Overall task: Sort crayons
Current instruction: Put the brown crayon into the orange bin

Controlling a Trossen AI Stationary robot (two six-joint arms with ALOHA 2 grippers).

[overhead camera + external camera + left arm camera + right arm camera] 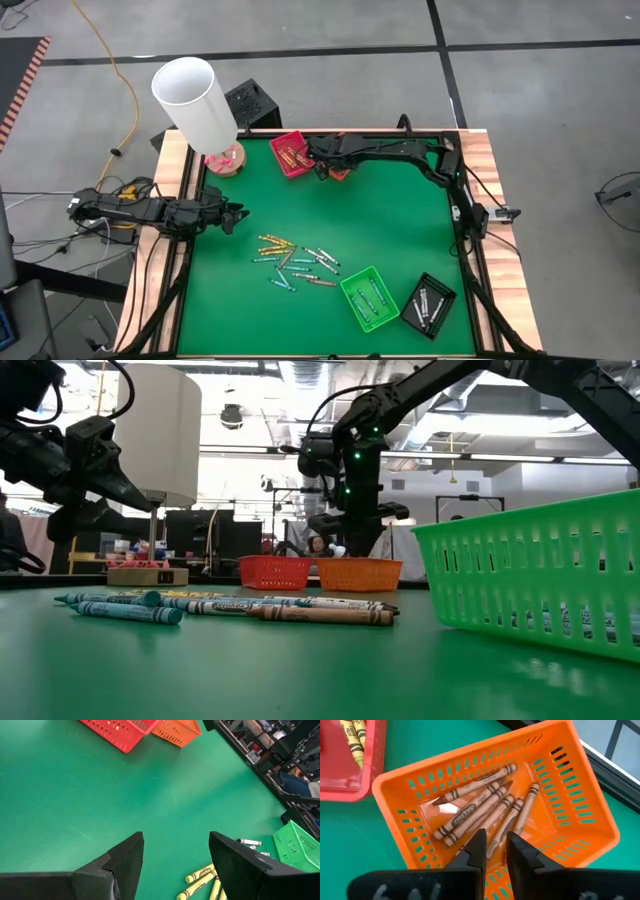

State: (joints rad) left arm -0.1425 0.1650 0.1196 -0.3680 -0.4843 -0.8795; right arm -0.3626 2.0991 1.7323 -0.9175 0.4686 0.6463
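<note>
Right gripper [495, 851], fingers nearly closed and empty, hangs over the orange tray [580, 795] holding brown crayons [480, 807]. Left gripper [175, 865] waits half open. Many loose crayons [295, 262] remain unsorted mid-table.

On the green table [400, 230], red tray [291, 153] and orange tray [580, 785] sit at twelve o'clock, green basket [369, 298] and black tray [430, 305] near five, a white-shaded lamp [196, 100] toward eleven.
</note>
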